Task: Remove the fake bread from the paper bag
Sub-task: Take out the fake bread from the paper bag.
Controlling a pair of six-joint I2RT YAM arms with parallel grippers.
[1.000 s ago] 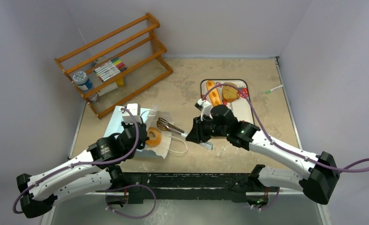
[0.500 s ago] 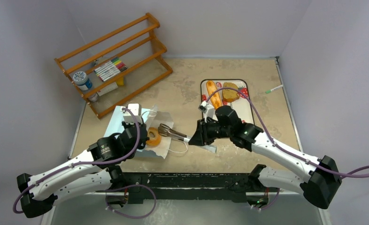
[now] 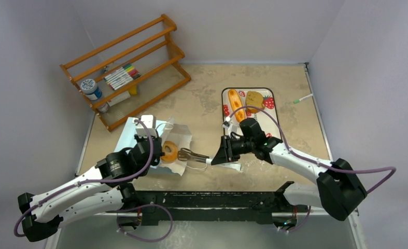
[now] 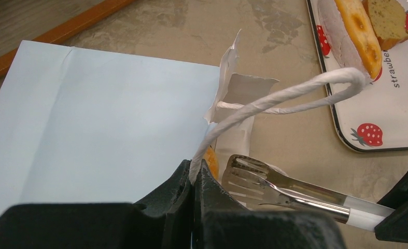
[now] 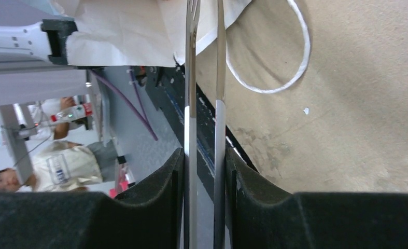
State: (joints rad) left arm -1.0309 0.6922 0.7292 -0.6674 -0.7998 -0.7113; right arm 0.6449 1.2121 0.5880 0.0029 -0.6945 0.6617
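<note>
The light blue paper bag (image 3: 131, 136) lies flat at the left with its mouth facing right; it also shows in the left wrist view (image 4: 103, 114). A ring-shaped donut (image 3: 169, 151) sits at the mouth; the left wrist view shows only an orange sliver of the donut (image 4: 211, 162). My left gripper (image 3: 152, 153) (image 4: 195, 174) is shut on a white string handle (image 4: 274, 96). My right gripper (image 3: 220, 155) (image 5: 204, 171) is shut on metal tongs (image 3: 191, 154) (image 5: 204, 78), their tips next to the donut. The long loaf (image 3: 236, 100) and the brown slice (image 3: 254, 98) lie on the strawberry tray (image 3: 268, 122).
A wooden rack (image 3: 129, 67) with markers and a jar (image 3: 90, 87) stands at the back left. A pen (image 3: 304, 98) lies at the right, near the wall. The bag's other string handle (image 3: 196, 163) loops on the table under the tongs. The table's near edge is close below the bag.
My right arm has moved a little lower, keeping the tongs at the bag's mouth by the donut. The left gripper and the bag have stayed put.
</note>
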